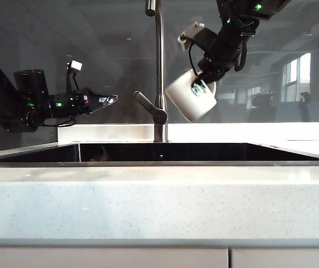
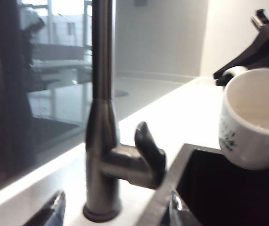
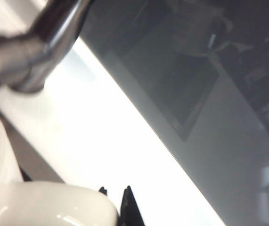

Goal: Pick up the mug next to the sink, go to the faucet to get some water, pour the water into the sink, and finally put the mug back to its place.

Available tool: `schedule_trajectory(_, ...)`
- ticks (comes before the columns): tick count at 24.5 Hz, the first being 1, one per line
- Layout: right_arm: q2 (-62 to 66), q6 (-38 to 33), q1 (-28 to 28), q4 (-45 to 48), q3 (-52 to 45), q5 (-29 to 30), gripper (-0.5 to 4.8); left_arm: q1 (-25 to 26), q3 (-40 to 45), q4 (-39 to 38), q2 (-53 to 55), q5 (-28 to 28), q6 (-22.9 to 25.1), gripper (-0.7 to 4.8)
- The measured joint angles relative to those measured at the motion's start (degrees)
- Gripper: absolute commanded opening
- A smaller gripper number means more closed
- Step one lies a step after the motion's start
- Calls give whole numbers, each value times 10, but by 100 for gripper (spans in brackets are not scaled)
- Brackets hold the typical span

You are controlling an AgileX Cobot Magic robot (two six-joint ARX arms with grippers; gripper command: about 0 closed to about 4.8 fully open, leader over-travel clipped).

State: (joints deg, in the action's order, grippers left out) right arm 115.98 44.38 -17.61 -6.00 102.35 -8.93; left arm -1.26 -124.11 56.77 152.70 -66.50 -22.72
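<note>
- The right gripper [image 1: 204, 78] hung above the sink, right of the faucet, its fingers [image 3: 127, 207] closed on the mug's handle.
- The mug [image 1: 191, 96] was white with a green logo, tilted, its mouth turned toward the upper left in the exterior view; the left wrist view showed water inside it.
- The left gripper [image 1: 108, 99] hovered level to the left of the faucet, jaws spread apart and holding nothing.
- The faucet [image 1: 159, 67], a tall steel tube, stood between both grippers; its lever [image 1: 148, 106] slanted out to the left.
- The sink [image 1: 159, 162], dark inside, sat in a speckled white counter [image 1: 159, 201].
</note>
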Motion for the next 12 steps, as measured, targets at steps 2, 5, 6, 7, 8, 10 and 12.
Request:
schedule_trajectory(2, 0, 49, -2, -8, 0, -22, -9, 1, 0, 19, 0, -30, -12, 276)
schedule_trajectory(5, 0, 157, -7, -19, 0, -89, -9, 1, 0, 94, 0, -83, -83, 263)
schedule_trajectory(6, 0, 173, -7, -24, 0, -101, -9, 1, 0, 112, 0, -95, -101, 258)
schedule_trajectory(7, 0, 185, -8, -29, 0, -109, -9, 1, 0, 136, 0, -106, -124, 246)
schedule_trajectory(8, 0, 197, -9, -33, 0, -116, -9, 1, 0, 156, 0, -111, -145, 240)
schedule_trajectory(10, 0, 220, -13, -40, 0, -130, -9, 1, 0, 196, 0, -115, -188, 239)
schedule_trajectory(12, -1, 241, -19, -42, 0, -135, -9, 2, 0, 233, 0, -115, -225, 239)
